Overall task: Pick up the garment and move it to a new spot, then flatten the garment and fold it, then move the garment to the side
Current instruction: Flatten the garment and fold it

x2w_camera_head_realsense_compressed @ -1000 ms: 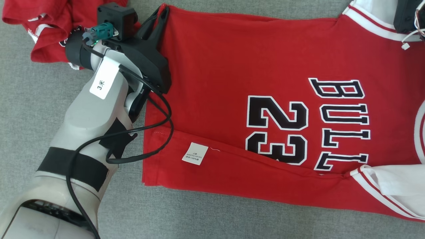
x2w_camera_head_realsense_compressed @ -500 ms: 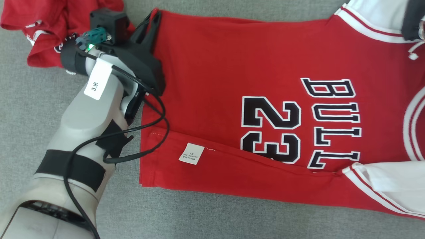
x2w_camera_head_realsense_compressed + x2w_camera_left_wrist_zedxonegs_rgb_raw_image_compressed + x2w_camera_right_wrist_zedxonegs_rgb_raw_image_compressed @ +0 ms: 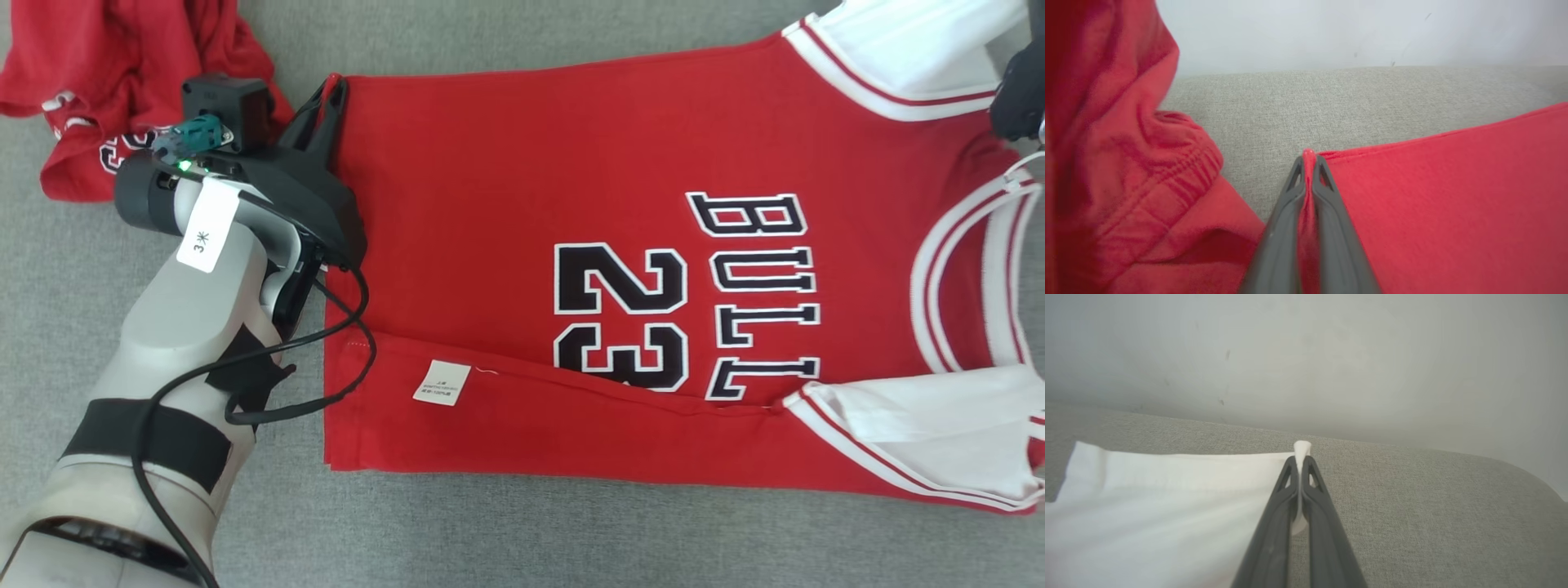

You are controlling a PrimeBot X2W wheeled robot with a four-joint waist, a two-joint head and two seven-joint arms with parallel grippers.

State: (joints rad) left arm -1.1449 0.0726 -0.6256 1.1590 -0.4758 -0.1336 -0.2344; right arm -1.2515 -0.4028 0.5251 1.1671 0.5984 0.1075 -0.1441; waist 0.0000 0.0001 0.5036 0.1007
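Note:
The garment (image 3: 531, 163) is a red jersey with black "BULLS 23" lettering and white sleeves, spread flat on the grey cushion; its near edge is folded over. My left gripper (image 3: 331, 90) is shut on the far corner of the hem, and red cloth is pinched between its fingers (image 3: 1308, 159) in the left wrist view. My right gripper (image 3: 1301, 457) is shut on the edge of the far white sleeve (image 3: 1167, 498). In the head view the dark body of my right arm (image 3: 1019, 94) sits at that sleeve, top right.
A second red garment (image 3: 82, 82) lies crumpled at the far left, close beside my left gripper, and looms large (image 3: 1106, 163) in the left wrist view. A white label (image 3: 442, 382) shows on the folded strip. Grey cushion (image 3: 490, 531) runs along the near side; a pale wall (image 3: 1331, 355) stands behind.
The whole head view has shifted, so the jersey's collar now shows at the right. My right gripper has shut on the white sleeve. The left grip on the hem is unchanged.

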